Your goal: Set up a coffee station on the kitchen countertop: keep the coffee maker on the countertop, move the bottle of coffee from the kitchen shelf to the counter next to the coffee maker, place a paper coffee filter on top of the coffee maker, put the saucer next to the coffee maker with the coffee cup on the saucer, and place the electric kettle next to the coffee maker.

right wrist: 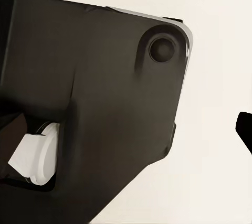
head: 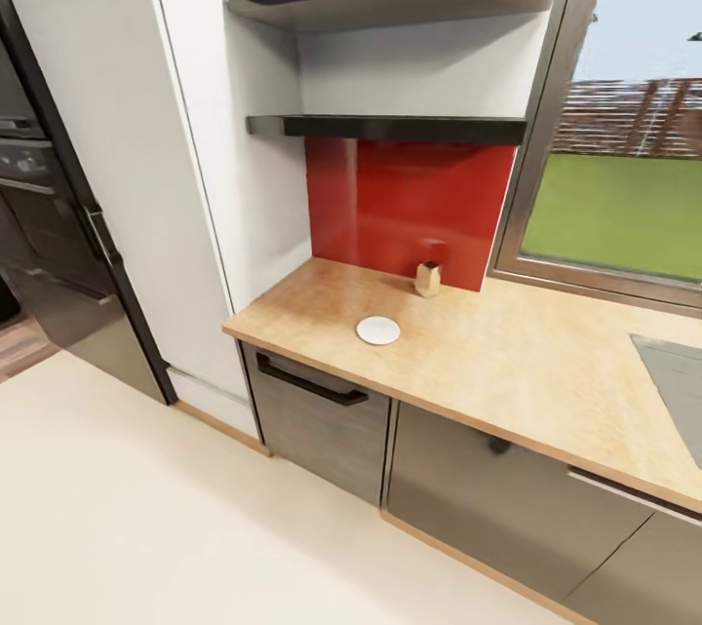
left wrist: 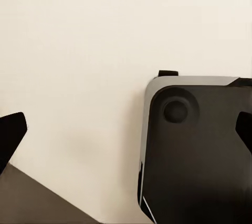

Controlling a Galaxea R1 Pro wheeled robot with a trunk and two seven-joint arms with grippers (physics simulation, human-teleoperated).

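I can read no text, label, brand or number anywhere in my three feeds; every surface I see is unmarked.

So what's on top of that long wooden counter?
On the pale wood-look countertop sit a small flat round white saucer and a little tan block by the red wall panel.
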